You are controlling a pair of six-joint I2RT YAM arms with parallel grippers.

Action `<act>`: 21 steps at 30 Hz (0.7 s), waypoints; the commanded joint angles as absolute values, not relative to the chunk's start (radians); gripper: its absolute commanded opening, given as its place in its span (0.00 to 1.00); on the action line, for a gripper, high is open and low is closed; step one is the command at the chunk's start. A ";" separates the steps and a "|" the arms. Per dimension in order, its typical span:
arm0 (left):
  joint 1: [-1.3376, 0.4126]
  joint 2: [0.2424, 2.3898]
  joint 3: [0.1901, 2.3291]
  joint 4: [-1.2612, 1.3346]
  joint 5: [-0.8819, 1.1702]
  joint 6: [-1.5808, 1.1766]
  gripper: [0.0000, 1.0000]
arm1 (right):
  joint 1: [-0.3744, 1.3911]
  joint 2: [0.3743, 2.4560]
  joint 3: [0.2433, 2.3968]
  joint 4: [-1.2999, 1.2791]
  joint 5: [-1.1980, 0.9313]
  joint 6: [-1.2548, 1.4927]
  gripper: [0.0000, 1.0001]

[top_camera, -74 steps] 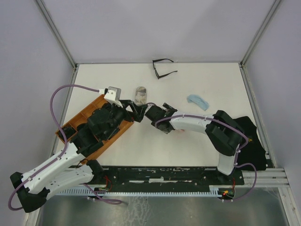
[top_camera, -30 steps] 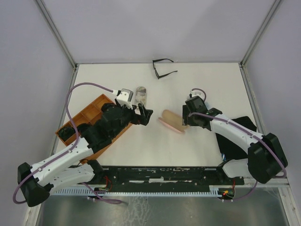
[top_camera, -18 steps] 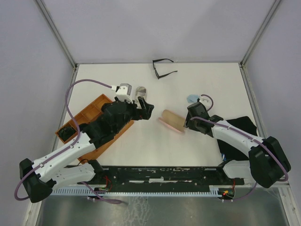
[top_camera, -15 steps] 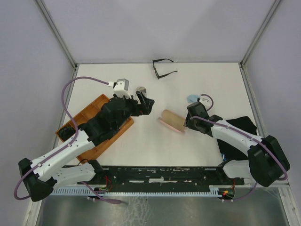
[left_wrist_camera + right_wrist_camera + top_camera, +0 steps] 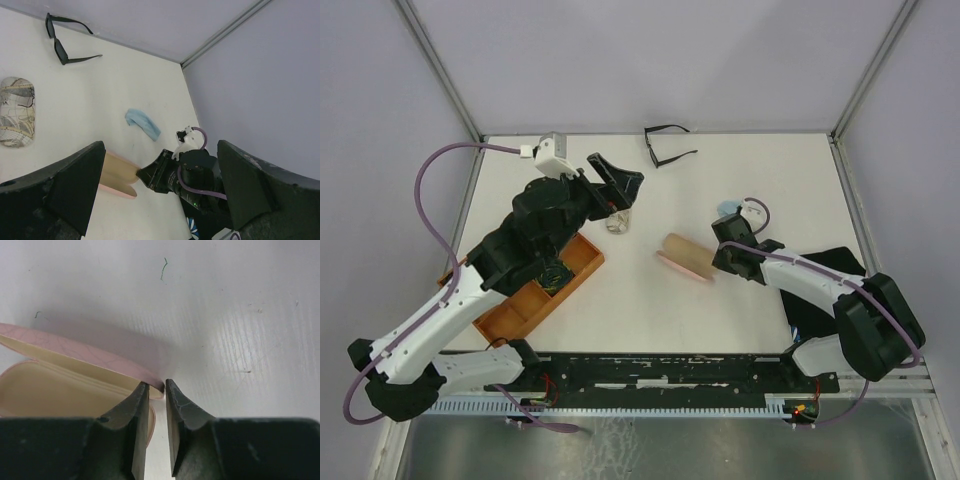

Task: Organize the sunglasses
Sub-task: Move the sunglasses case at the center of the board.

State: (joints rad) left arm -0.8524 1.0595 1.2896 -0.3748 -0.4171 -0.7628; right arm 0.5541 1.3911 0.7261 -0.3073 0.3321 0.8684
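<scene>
One pair of black sunglasses lies unfolded at the table's far edge, also seen in the left wrist view. My left gripper hangs open and empty above the table, between the sunglasses and a patterned case. An open pink case lies mid-table with its beige lining up. My right gripper sits at its right end. The right wrist view has the jaws pinched on the end of the pink case's lid.
An orange compartment tray stands at the left with a dark item in it. A light-blue cloth lies behind the right gripper. A black cloth lies at the table's right edge.
My left arm rose from the tray and swung toward the far edge, its gripper staying open. My right gripper narrowed its jaws onto the pink case's right end.
</scene>
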 commanded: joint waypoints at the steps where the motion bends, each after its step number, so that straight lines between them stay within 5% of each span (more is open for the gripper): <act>1: -0.848 1.031 1.324 -0.365 -0.439 -0.777 0.99 | 0.552 1.395 0.756 -0.307 0.377 0.872 0.24; 11: -0.848 0.992 1.306 -0.341 -0.471 -0.738 0.99 | 0.553 1.445 0.807 -0.272 0.348 0.734 0.01; 21: -0.847 0.968 1.282 -0.291 -0.486 -0.701 0.99 | 0.553 1.580 0.929 -0.118 0.266 0.385 0.00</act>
